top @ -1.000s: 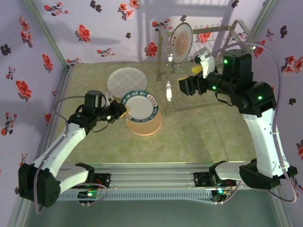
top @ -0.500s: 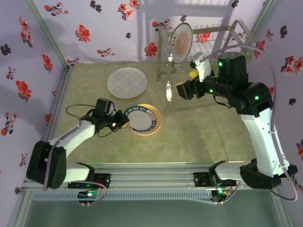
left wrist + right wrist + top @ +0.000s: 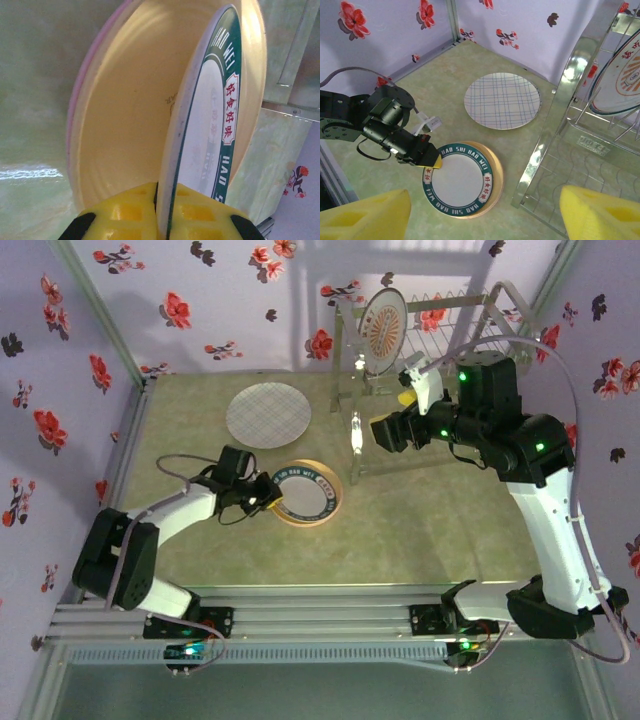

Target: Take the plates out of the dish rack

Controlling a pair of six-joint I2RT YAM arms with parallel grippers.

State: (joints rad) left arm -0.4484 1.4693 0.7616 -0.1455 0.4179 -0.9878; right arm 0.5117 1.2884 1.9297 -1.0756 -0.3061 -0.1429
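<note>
My left gripper is shut on the near rim of the dark-green-rimmed white plate. That plate sits low over the yellow plate, slightly tilted. A pink plate edge shows beneath the yellow one. The grey-grid plate lies flat on the table. The orange-sunburst plate stands upright in the dish rack. My right gripper hovers open beside the rack, holding nothing.
Flowered walls close in the green table at the back and sides. The rack's chrome legs stand just right of the plate stack.
My left gripper has carried the green-rimmed plate down and to the right, onto the yellow plate. The right arm shifted slightly left, then held still.
</note>
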